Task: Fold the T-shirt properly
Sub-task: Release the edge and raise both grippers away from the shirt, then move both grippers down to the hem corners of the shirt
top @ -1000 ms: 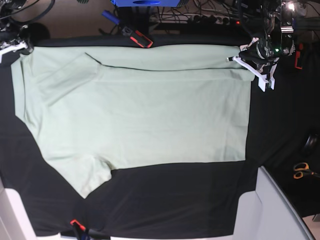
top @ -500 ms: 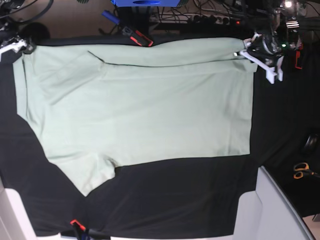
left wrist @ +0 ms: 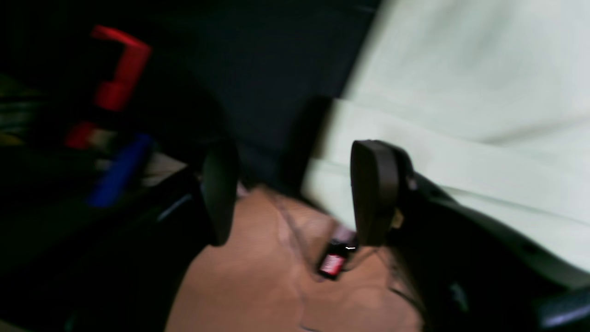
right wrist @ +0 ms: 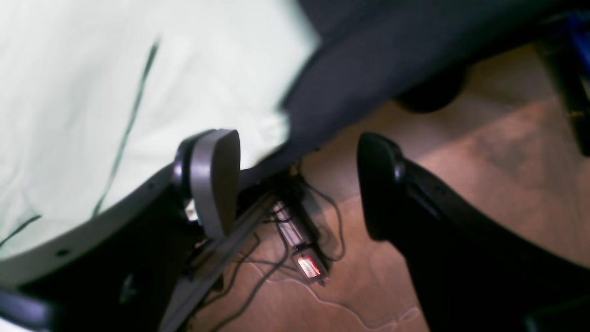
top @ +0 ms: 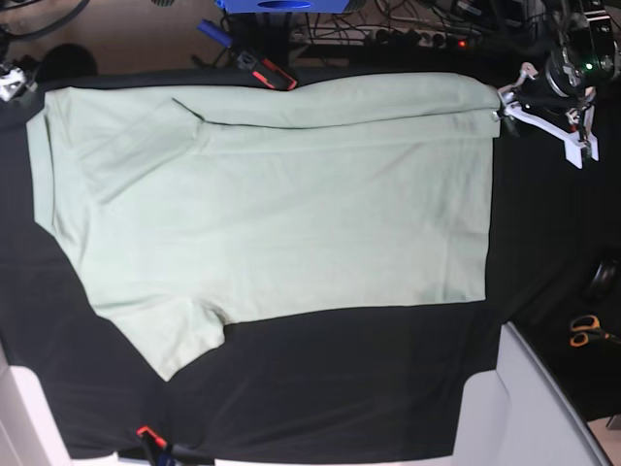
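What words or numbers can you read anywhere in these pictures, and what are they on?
No text can be read in any view.
T-shirt: plain, no print shows.
Small red device on the floor: glowing patch, too blurred to read.
Small red and dark thing on the floor: too blurred to read.

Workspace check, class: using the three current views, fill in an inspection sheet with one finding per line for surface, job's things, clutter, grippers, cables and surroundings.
Surface: black tablecloth covers the table, held by a red clamp at the far edge.
Job's things: T-shirt lies flat, its far long edge folded over; one sleeve sticks out at the near side.
Clutter: scissors with orange handles, off the cloth's side.
Grippers: left gripper open, fingers empty, beside the shirt's corner; right gripper open, empty, past the table edge.
Cables: tangled cables behind the table; more on the floor.
Surroundings: blue object at the back; pale panel at the near corner.
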